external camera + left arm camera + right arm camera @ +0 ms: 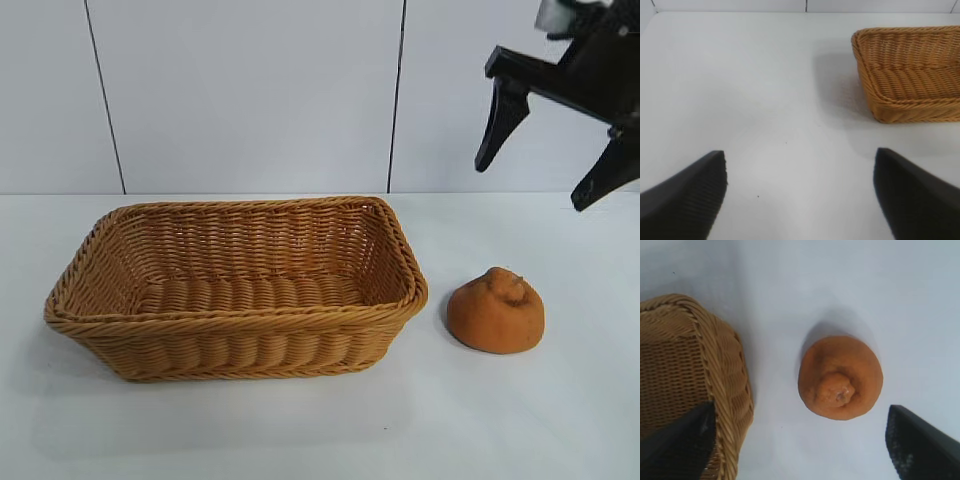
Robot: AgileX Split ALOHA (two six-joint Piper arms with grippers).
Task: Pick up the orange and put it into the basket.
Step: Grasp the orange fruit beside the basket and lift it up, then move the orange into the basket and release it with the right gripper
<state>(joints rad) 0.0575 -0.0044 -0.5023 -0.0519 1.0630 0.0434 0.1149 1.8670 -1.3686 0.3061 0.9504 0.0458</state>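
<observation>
The right pincer (548, 152) hangs spread above the lumpy dull-orange fruit (496, 311) — beside the tan woven wicker basket (236, 288) on the white tabletop (520, 420), toward its right edge; the left pincer (800, 192) — spread, empty.

You've got a plain white surface (300, 430) across the whole lower part of the ext. view, matte, w/ soft shadows on it and a couple of tiny dark specks (758, 196) you can pick out in the left wrist view. Behind it stands a white panelled wall (250, 90), split by two thin dark vertical seams (103, 95), one toward your view's left, the other right of centre (398, 95).
</observation>
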